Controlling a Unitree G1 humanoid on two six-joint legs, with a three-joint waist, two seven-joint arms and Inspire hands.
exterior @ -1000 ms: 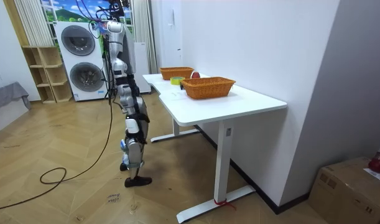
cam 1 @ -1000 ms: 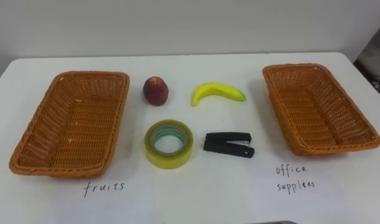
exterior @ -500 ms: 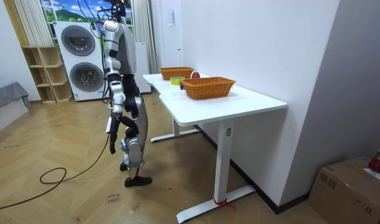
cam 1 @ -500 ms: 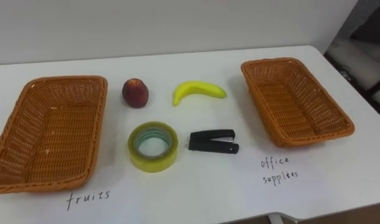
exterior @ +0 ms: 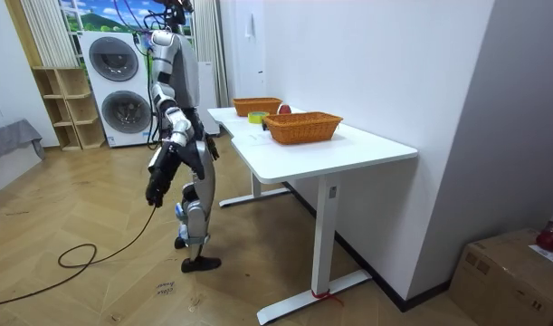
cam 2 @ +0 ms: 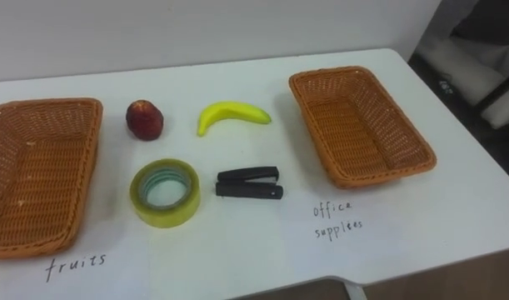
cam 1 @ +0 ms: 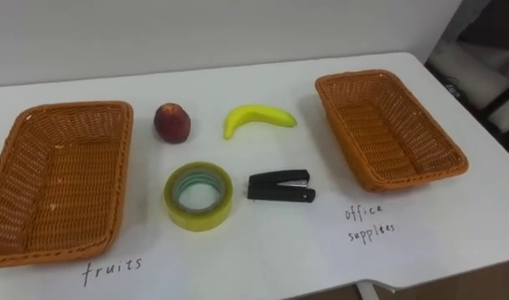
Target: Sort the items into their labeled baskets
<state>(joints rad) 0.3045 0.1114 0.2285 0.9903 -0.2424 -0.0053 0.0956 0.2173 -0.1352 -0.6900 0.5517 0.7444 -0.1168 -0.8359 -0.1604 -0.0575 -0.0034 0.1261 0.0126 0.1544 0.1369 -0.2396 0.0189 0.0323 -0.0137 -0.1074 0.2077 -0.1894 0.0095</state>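
Fingers of right hand (exterior: 156, 190) unreadable; it hangs well apart from table (exterior: 367, 145) edge.

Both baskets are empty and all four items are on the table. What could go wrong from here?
The red fruit is round and sits loose beside the fruits basket; a clumsy touch may roll it. The tape roll and stapler lie close together, so grabbing one could shove the other. The tape roll is nearer the fruits basket than the office supplies basket, so a wrong drop is easy.
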